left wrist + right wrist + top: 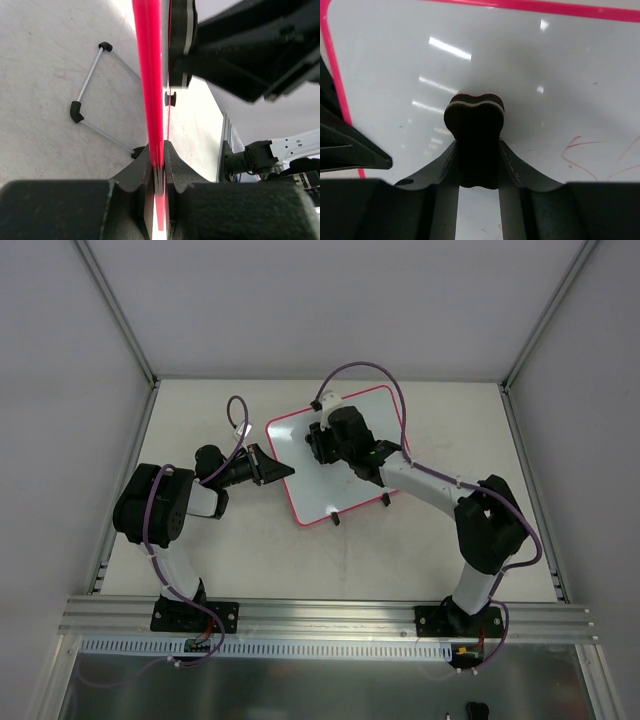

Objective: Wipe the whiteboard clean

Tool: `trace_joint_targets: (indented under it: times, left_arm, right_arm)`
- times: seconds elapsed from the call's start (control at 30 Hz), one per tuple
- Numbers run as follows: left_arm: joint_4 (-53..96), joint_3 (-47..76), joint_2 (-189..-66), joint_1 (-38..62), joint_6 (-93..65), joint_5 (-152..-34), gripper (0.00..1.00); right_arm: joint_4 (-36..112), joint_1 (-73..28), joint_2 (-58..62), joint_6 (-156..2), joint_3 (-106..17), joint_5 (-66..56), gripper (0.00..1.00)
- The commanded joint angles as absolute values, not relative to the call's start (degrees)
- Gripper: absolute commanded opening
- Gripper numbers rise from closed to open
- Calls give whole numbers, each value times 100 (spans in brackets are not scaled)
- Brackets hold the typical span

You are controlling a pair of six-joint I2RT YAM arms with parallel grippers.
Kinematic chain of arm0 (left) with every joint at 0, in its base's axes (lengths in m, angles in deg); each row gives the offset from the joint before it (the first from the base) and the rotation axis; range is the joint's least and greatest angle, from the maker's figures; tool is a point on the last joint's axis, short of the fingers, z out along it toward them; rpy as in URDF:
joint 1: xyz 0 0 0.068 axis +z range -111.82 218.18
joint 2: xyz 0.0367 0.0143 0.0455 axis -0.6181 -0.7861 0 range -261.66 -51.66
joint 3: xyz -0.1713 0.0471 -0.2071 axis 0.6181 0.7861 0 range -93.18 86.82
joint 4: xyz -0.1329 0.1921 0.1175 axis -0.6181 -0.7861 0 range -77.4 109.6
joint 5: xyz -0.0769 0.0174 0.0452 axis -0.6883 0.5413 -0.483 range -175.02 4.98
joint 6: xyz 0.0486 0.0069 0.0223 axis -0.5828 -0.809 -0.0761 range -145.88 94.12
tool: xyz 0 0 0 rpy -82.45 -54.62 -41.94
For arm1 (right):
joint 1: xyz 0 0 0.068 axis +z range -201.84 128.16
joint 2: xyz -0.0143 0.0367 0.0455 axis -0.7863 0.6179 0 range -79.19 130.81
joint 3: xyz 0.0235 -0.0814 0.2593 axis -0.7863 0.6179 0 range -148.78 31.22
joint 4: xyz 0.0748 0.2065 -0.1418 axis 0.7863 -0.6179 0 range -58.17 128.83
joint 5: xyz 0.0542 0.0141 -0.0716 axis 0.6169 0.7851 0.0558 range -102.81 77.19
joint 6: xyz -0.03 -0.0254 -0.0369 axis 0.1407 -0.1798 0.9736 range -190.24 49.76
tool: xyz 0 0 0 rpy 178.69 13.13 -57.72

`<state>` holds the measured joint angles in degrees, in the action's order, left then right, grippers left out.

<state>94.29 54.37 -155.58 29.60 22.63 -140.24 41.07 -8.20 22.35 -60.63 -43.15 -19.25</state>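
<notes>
The whiteboard [325,490] lies mid-table, white with a pink-red frame and two black clips [336,521] on its near edge. My left gripper [268,468] is shut on its left edge; in the left wrist view the red frame [150,75] runs between the jaws of my left gripper [158,150]. My right gripper [325,440] is over the board's far part, shut on a dark eraser [474,120] whose tip rests against the board [545,65]. Faint red scribbles [577,152] lie to the right of the eraser.
A thin wire bracket with black joints lies under the board as its stand. The left gripper's finger [345,145] shows at the board's left edge. Metal rails [130,330] and grey walls bound the table.
</notes>
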Motion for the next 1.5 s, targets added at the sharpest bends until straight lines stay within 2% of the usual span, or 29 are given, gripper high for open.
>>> trace_joint_targets:
  times: [0.0,0.33,0.73,1.13,1.47]
  left_arm:
    - [11593,5403,-15564,2886,1859,-14294,0]
    - [11593,5403,-15520,2878,1832,-14294,0]
    - [11593,5412,-15590,2869,1762,-14259,0]
    - [11593,5430,-15581,2878,1771,-14241,0]
    - [11593,5421,-15564,2878,1780,-14241,0]
  right_arm:
    - [3988,-1562,2250,-6127,-4437,-2117,0]
    - [3945,-2608,2171,-6066,-4419,-1984,0]
    - [3909,-3136,2118,-6004,-4279,-2046,0]
    - [4375,-3040,1741,-6145,-3426,-1861,0]
    - [4428,-2110,1898,-6109,-3513,-2037,0]
